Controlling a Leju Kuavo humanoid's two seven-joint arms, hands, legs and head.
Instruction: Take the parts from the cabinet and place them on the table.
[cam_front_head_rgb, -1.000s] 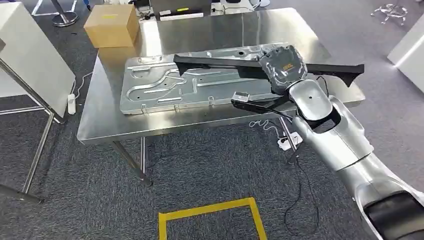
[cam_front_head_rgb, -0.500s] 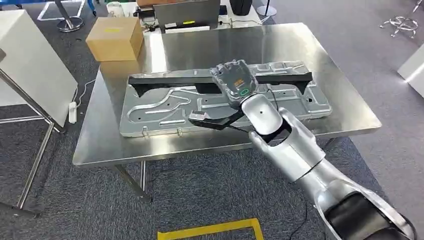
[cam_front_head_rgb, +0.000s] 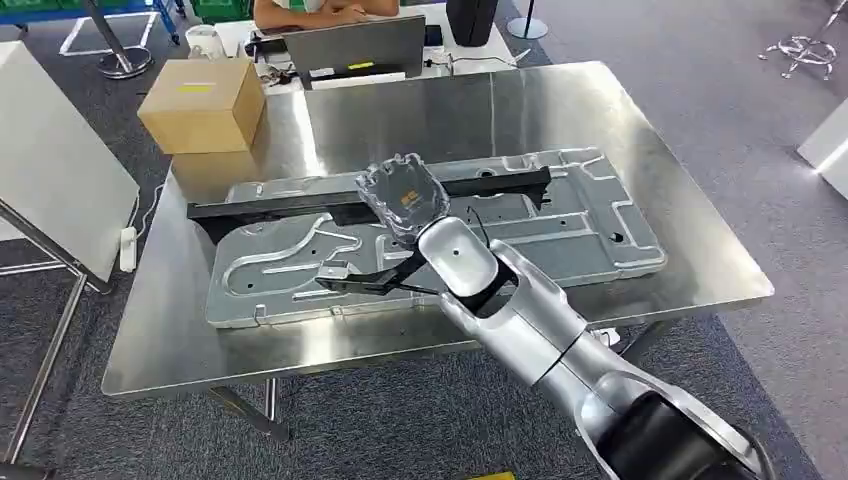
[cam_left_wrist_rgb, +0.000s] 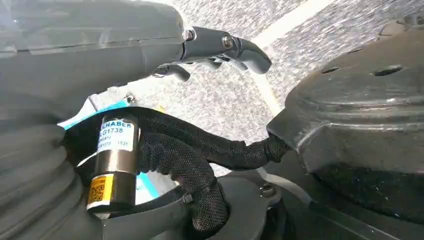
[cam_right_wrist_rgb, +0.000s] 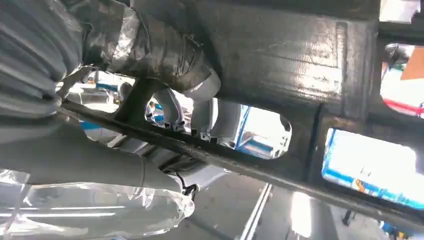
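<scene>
A long black part (cam_front_head_rgb: 280, 205) lies lengthwise above the stamped silver panel (cam_front_head_rgb: 560, 230) on the steel table (cam_front_head_rgb: 650, 130). My right hand (cam_front_head_rgb: 402, 195), wrapped in clear plastic, grips this part near its middle from above. The right wrist view looks along the part's dark underside (cam_right_wrist_rgb: 300, 55), with the fingers (cam_right_wrist_rgb: 150, 50) curled around it. Whether the part touches the panel I cannot tell. My left hand (cam_left_wrist_rgb: 220, 45) hangs above the grey carpet, fingers apart and holding nothing.
A cardboard box (cam_front_head_rgb: 203, 103) stands on the table's far left corner. Behind the table is a laptop (cam_front_head_rgb: 352, 48), and a person (cam_front_head_rgb: 310, 10) sits at the far edge. A white board (cam_front_head_rgb: 50, 170) on a metal stand lies to the left.
The camera has shifted, so the table sits closer and more central. Relative to the panel, my right hand has carried the black part leftward, from overhanging the right edge to lying over the panel's left half.
</scene>
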